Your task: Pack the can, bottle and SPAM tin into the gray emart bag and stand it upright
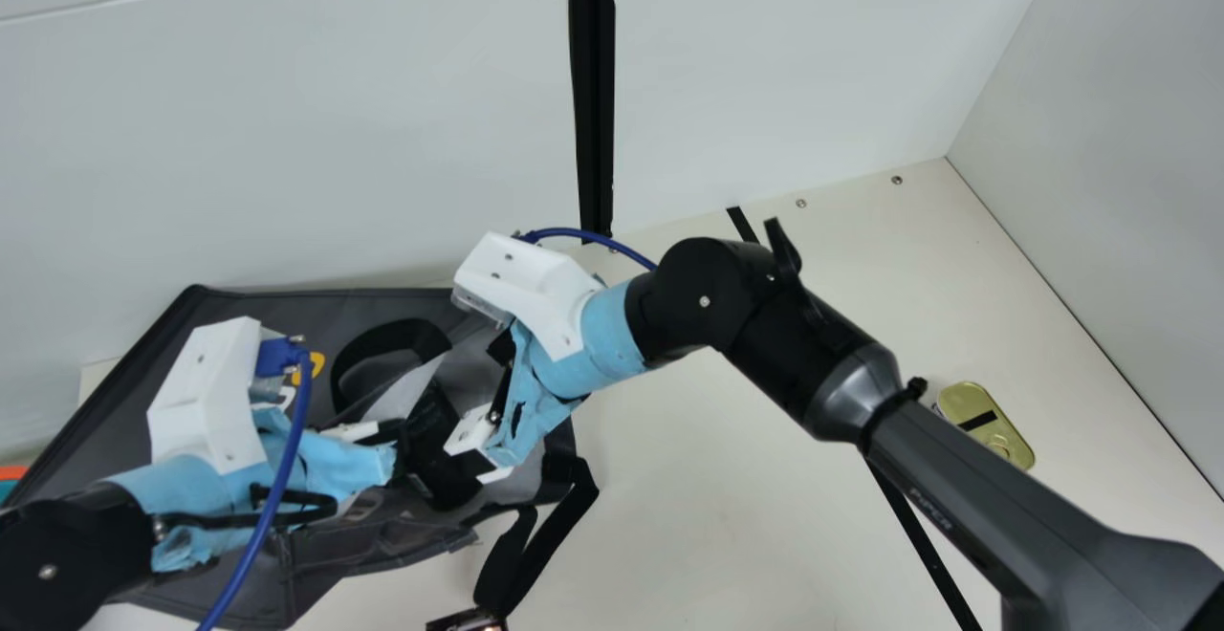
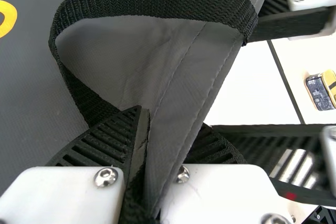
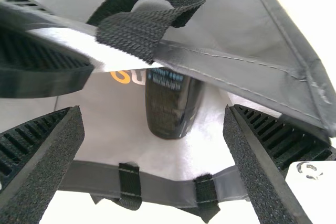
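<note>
Emart bag (image 1: 277,310) on its side, lengthwise left-right, mouth rightward

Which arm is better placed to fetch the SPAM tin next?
Right, I'd say: the right pincer is open, and the SPAM tin lies out on that arm's side, while the left pincer grips the edge of the gray bag.

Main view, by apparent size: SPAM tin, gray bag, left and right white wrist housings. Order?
1. gray bag
2. left white wrist housing and right white wrist housing: too alike to rank
3. SPAM tin
</note>
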Action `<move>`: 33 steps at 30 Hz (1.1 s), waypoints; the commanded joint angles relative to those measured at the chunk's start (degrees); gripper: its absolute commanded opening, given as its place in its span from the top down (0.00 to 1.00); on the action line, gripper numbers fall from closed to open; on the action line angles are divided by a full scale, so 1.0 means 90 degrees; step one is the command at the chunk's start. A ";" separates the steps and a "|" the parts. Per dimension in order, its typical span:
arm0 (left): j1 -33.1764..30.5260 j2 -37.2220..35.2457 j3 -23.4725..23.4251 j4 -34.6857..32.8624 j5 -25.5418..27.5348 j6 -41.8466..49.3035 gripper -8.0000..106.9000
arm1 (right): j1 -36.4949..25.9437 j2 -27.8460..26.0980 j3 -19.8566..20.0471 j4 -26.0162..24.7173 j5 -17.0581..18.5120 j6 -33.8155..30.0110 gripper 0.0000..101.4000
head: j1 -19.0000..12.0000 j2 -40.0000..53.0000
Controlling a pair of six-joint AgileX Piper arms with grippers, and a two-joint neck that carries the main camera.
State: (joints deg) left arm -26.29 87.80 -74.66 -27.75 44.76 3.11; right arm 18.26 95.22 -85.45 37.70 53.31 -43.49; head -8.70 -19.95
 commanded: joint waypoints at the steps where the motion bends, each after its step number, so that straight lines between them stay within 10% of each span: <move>1: 0.0000 0.0000 0.0000 0.0000 0.0000 0.0000 1.00 | -0.0043 -0.0090 0.0033 0.0046 0.0067 -0.0015 0.06 | -0.0144 -0.0005; 33: 0.0000 0.0000 0.0000 0.0000 0.0000 0.0000 1.00 | -0.1875 -0.1857 0.0567 -0.0210 0.1111 -0.0148 0.06 | -0.0144 -0.0005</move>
State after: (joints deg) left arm -26.29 87.80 -74.66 -27.75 44.76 3.11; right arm 1.87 78.88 -80.47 36.00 63.35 -45.20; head -8.70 -19.95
